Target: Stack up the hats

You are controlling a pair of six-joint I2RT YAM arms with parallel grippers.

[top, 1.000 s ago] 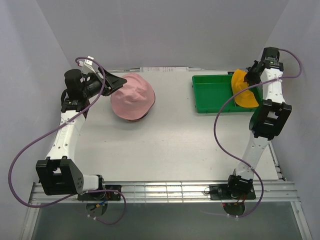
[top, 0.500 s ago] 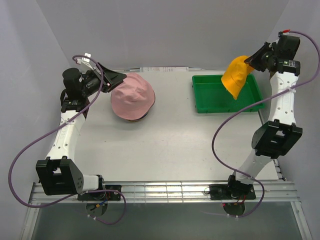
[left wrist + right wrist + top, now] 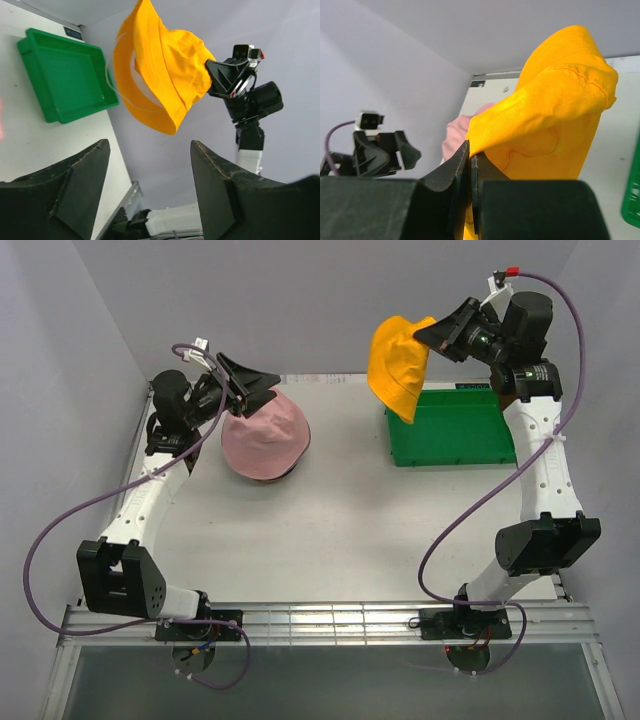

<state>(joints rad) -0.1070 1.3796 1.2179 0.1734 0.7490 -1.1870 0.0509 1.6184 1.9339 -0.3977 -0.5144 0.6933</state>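
Step in hand: carry the yellow hat (image 3: 400,365) over to the pink hat (image 3: 265,435) and put it on top.
How to do it well: bring the yellow hat right over the pink one with its open side down. Go down slowly. Let go only when it sits on the pink top, because the floppy brim could fold or slide off.
Right claw (image 3: 432,335): pinched tight on a fold of the yellow hat's cloth.
Left claw (image 3: 262,385): fingers wide apart, holding nothing. It is high above the pink hat's back edge, and it does not touch.
Yellow hat: hangs high in the air by the green tray (image 3: 450,435) — only the claw touches it.
Pink hat: sits on the table (image 3: 330,530), far left side.
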